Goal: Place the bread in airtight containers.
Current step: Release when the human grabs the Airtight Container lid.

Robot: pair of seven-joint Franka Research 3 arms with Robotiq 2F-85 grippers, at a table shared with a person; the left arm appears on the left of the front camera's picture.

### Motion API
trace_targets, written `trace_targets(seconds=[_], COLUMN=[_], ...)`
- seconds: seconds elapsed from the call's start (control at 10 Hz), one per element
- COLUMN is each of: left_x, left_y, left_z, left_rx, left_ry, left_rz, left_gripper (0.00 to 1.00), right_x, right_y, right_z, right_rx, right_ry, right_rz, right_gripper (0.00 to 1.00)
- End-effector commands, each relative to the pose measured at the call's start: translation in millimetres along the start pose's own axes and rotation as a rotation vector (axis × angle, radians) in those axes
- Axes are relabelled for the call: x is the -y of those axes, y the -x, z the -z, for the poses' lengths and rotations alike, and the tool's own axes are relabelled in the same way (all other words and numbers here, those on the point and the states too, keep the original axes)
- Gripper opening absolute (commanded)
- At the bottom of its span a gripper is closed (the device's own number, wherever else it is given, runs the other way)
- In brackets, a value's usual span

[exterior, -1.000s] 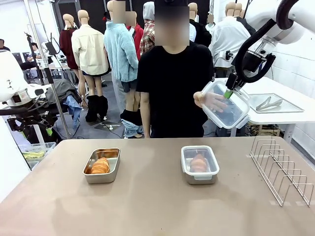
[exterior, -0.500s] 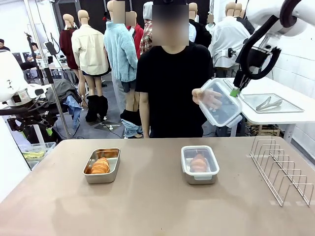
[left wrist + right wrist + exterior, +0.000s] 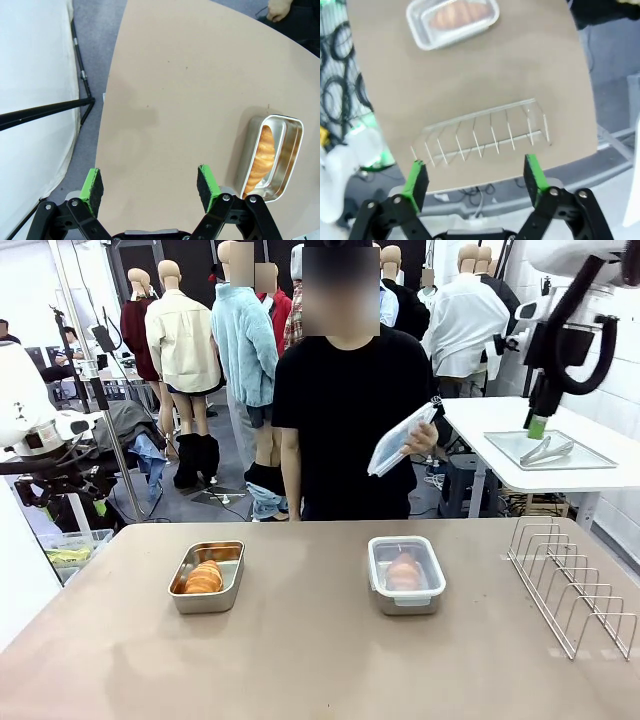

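Observation:
An open steel airtight container (image 3: 207, 577) on the table's left holds a golden bread (image 3: 204, 578). A second airtight container (image 3: 406, 574), at centre right, has a clear lid on and bread (image 3: 403, 572) inside. The person at the far side holds another clear lid (image 3: 400, 440) tilted in one hand. My right gripper (image 3: 537, 425) hangs high at the right, apart from that lid; its wrist view shows it (image 3: 475, 175) open and empty above the wire rack. My left gripper (image 3: 150, 184) is open over bare table, with the open container (image 3: 272, 155) and its bread (image 3: 262, 155) to one side.
A wire rack (image 3: 570, 585) stands at the table's right edge, also seen from above as the rack (image 3: 480, 135). Behind it is a white side table with a metal tray and tongs (image 3: 548, 450). The table's left edge (image 3: 107, 100) drops to the floor.
My right gripper opened, let go of the clear lid and drew back up and to the right. The person now holds the lid alone, tilted and closer to the body. Left arm unchanged.

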State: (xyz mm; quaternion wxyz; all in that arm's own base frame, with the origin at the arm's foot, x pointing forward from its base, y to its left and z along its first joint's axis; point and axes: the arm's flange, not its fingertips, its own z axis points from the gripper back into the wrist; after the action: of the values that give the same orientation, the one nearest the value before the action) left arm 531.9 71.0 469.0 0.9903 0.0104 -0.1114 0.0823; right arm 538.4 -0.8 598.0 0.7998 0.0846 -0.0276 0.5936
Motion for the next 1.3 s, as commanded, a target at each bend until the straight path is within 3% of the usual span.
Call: trace_targets(seconds=[0.0, 0.3, 0.5, 0.6, 1.2], left_x=[-1.2, -1.2, -1.2, -1.2, -1.2], left_y=[0.7, 0.7, 0.7, 0.7, 0.7], left_z=[-1.6, -1.6, -1.6, -1.6, -1.6], left_rx=[-0.003, -0.003, -0.003, -0.003, -0.003], left_ry=[-0.001, -0.001, -0.001, -0.001, -0.001], left_rz=[-0.008, -0.008, -0.008, -0.008, -0.008], left_gripper=[0.97, 0.97, 0.97, 0.97, 0.97], right_x=[-39.0, -65.1, -58.8, -62.4, -62.4], right_y=[17.7, 26.0, 26.3, 22.3, 22.3], right_z=[42.2, 65.2, 70.9, 62.3, 62.3], right_rx=[-0.036, -0.071, -0.019, -0.061, -0.061], right_ry=[0.101, 0.160, 0.108, 0.135, 0.135], right_rz=[-0.077, -0.118, -0.114, -0.112, -0.112], right_gripper=[1.00, 1.00, 1.00, 1.00, 1.00])
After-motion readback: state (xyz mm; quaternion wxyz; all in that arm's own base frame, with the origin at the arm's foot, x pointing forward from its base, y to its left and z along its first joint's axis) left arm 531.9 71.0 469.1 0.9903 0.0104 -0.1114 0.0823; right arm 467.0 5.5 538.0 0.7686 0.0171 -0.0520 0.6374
